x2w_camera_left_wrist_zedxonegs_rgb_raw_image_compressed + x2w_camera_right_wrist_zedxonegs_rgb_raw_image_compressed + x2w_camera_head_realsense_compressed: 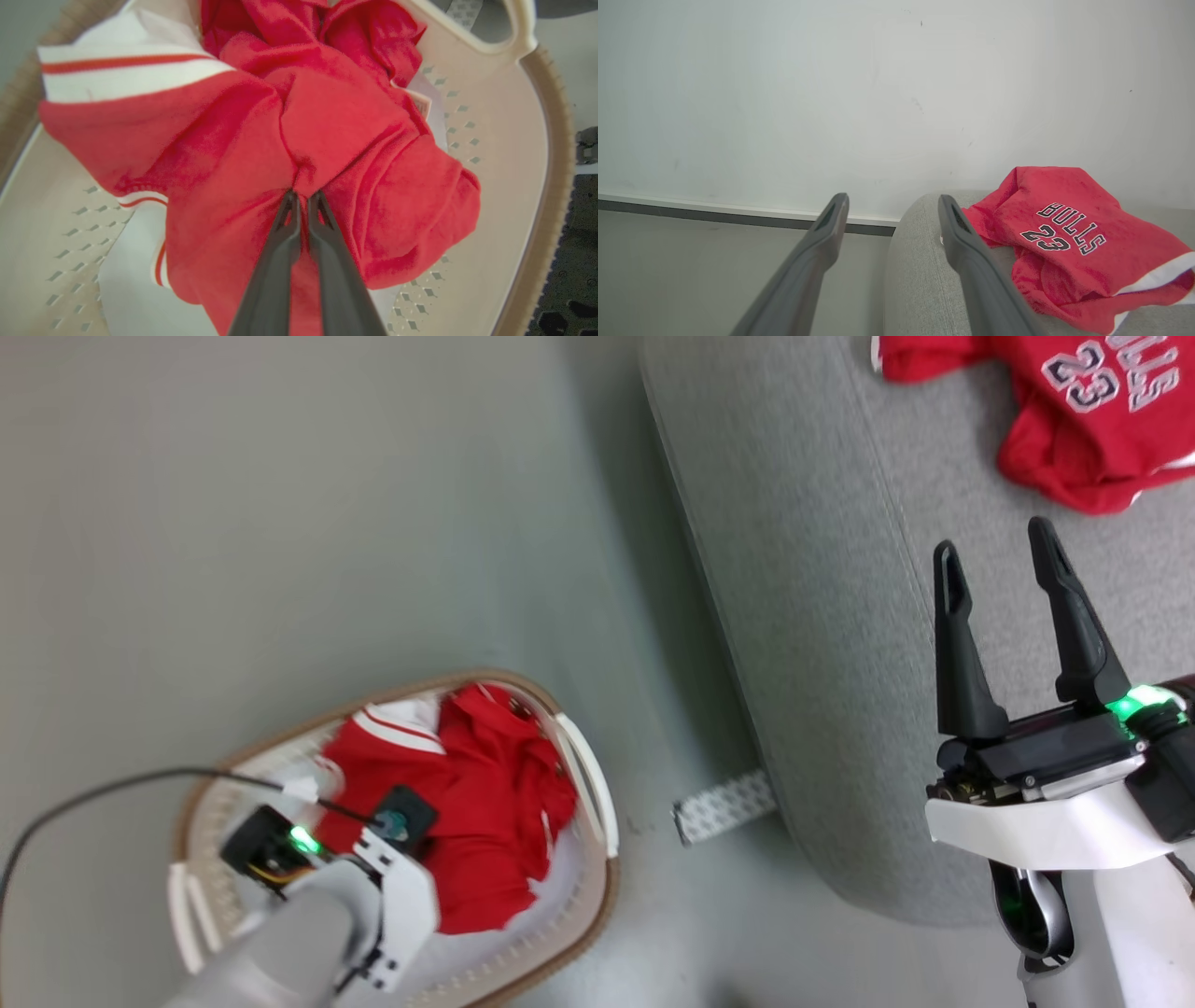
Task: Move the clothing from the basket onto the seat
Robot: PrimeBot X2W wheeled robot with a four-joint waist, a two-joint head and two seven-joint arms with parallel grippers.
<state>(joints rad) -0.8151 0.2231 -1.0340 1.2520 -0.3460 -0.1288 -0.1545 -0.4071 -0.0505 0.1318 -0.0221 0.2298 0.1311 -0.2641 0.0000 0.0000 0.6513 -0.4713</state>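
Currently, left jaws: pinched together on a fold of red clothing (327, 121), inside the basket (556, 140).
Right jaws: spread wide, empty, near the seat (822, 616) edge.
Jersey (1074, 439): lying on the seat, lettering up.

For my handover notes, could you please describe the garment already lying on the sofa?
Find the large grey sofa beside the white basket. On its cushion lies a crumpled red jersey; unlike the basket's red clothes, it reads BULLS 23.

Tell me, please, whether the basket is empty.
Not empty: red clothing lies bunched in the basket, with the shut left end effector pinching a fold of it.
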